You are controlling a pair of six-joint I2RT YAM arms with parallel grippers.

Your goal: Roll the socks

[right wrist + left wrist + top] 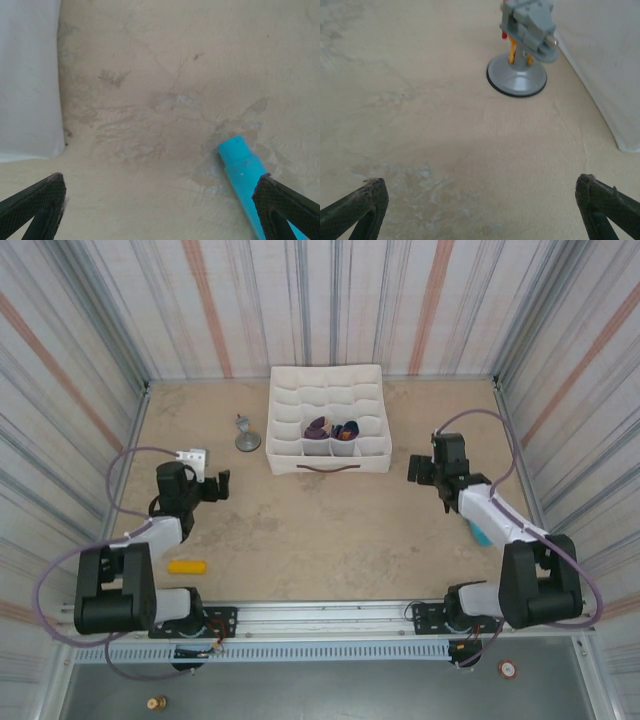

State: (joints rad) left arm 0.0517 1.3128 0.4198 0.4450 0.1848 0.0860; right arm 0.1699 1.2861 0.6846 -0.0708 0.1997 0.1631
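Closest in, both arms stand bolted at the near edge of the tabletop (320, 530). On the left gripper (480, 210) the jaws are spread wide with nothing between them, low over bare surface toward the left edge. The right gripper (160, 210) is likewise spread and empty, toward the right edge. The socks (332, 429) sit as two small bundles in adjoining cells of the white organizer (300, 462) at the middle of the far edge. One is purple, and its neighbour shows navy and orange. How tightly they are rolled I cannot tell.

Hazards noted:
- **Grey suction-foot stand (516, 80):** it stands directly ahead of the left gripper, beside the organizer's left wall. A straight advance would likely knock it.
- **Teal cylinder (242, 167):** it runs under one finger of the right gripper, touching or not I cannot tell. Any sweep could send it rolling.
- **Organizer cells:** reaching in with jaws this wide risks snagging the dividers or dragging a bundle loose.
- **Yellow block (186, 566):** it lies by the left arm, well apart from the socks, and poses little risk.
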